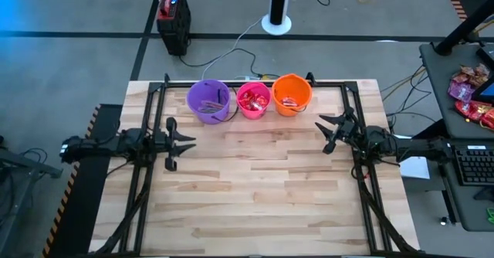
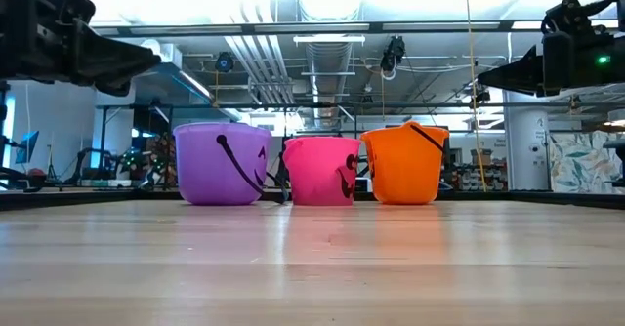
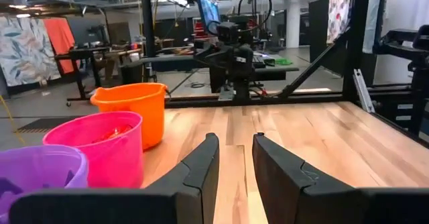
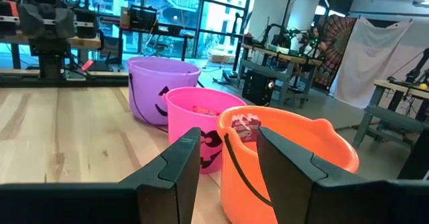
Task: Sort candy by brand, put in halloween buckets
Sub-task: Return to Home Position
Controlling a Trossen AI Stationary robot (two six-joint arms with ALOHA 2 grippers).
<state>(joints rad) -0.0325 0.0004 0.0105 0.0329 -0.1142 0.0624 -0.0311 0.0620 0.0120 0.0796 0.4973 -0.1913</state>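
Three small pails stand on their bases in a row near the table's far edge: the purple bucket (image 1: 208, 101) holds thin sticks, the pink bucket (image 1: 253, 100) holds red and pink wrapped candy (image 1: 252, 99), the orange bucket (image 1: 291, 94) holds a red packet (image 1: 289, 101). They also show in the low view: purple bucket (image 2: 221, 163), pink bucket (image 2: 321, 170), orange bucket (image 2: 404, 164). My left gripper (image 1: 187, 142) hovers open over the table's left side, holding nothing. My right gripper (image 1: 324, 130) hovers open over the right side, near the orange bucket (image 4: 288, 157).
A heap of red and pink wrappers (image 1: 471, 96) lies on a side desk right of the table, beside a keyboard (image 1: 472, 165). Black frame bars (image 1: 255, 82) run along the table's far edge and sides. Bare wood (image 1: 255, 181) fills the middle and near part.
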